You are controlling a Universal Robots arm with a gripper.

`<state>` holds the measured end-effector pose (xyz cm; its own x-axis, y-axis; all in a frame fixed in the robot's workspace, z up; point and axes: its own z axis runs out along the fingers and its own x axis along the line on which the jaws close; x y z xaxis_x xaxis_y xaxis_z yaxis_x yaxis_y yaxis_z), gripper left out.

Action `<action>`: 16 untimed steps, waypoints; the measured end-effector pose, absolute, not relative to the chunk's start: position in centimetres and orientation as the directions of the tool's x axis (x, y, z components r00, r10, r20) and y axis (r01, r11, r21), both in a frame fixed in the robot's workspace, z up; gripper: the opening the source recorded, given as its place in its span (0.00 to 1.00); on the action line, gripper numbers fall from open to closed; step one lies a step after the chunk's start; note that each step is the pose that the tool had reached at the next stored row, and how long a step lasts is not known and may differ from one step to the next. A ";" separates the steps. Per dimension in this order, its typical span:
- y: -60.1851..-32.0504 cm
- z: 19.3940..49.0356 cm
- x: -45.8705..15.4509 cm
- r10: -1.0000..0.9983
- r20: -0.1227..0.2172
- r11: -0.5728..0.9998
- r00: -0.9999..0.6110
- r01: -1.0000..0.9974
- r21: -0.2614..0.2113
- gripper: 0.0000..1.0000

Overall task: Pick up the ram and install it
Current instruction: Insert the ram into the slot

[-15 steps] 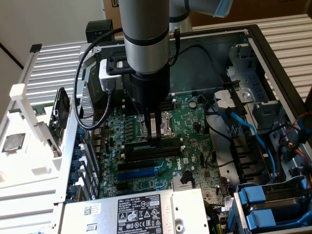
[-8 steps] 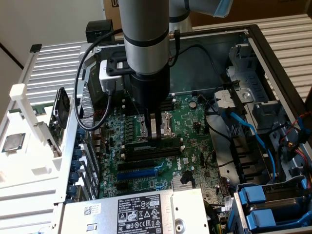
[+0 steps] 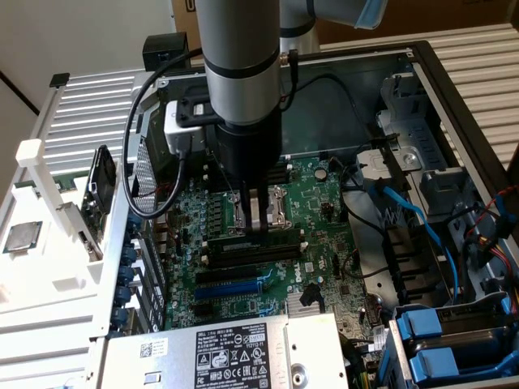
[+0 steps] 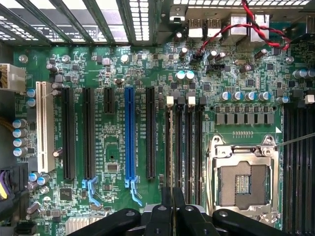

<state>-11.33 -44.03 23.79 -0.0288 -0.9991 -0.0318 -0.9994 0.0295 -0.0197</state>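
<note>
My gripper (image 3: 258,229) reaches straight down into the open computer case, onto the green motherboard (image 3: 324,203). Its two dark fingers (image 4: 162,209) stand almost together. A thin dark strip runs between them, which I take to be the ram (image 4: 172,147) seen edge-on. It lies in line with the outermost of the long black memory slots (image 4: 188,142) with white end clips, beside the socket. In the exterior view the ram (image 3: 243,243) shows as a dark stick low under the fingers, at the slots. I cannot tell whether it is pressed home. My gripper (image 4: 172,196) is shut on it.
An open, empty processor socket (image 4: 243,182) sits right beside the slots. A blue expansion slot (image 4: 129,137) and black ones lie further over. A silver-topped chip (image 3: 20,237) rests on the white tray at the exterior view's left. A labelled power supply (image 3: 231,352) and blue cables (image 3: 413,219) flank the board.
</note>
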 end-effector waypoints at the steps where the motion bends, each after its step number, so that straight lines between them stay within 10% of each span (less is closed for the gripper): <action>1: -44.0 23.8 -11.4 -0.999 -0.032 0.029 -0.029 -0.999 -0.020 0.13; 16: -44.0 23.6 -11.6 -0.999 -0.032 0.029 -0.028 -0.999 -0.027 0.13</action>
